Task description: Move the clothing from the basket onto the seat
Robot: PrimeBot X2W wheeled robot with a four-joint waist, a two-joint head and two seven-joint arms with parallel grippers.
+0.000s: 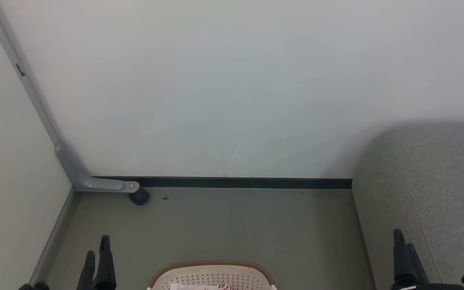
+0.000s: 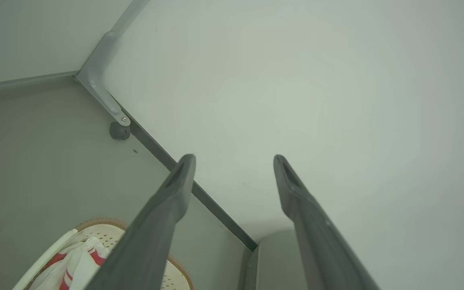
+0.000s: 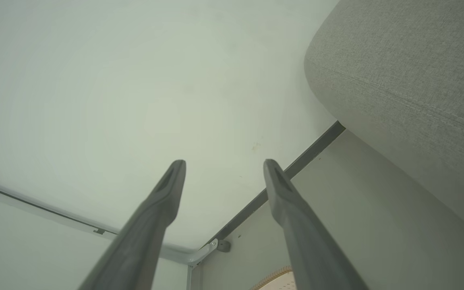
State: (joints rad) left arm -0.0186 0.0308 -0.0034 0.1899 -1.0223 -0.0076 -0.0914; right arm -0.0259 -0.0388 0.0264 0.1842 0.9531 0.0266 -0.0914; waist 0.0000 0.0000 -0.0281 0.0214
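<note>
As clothing (image 2: 75, 257) lies in the basket (image 1: 212, 264), the left tool (image 2: 234, 159) and right tool (image 3: 224, 163) hang spread, empty. The seat (image 1: 429, 181) stands near, probably for short carries.

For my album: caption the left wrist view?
Open left gripper near the laundry basket of red-and-white clothing, sofa beyond.

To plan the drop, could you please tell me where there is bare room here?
The seat shows a bare top beside the wall. The floor is bare between basket, skirting and seat. Crowded: the basket, holding clothing.
</note>
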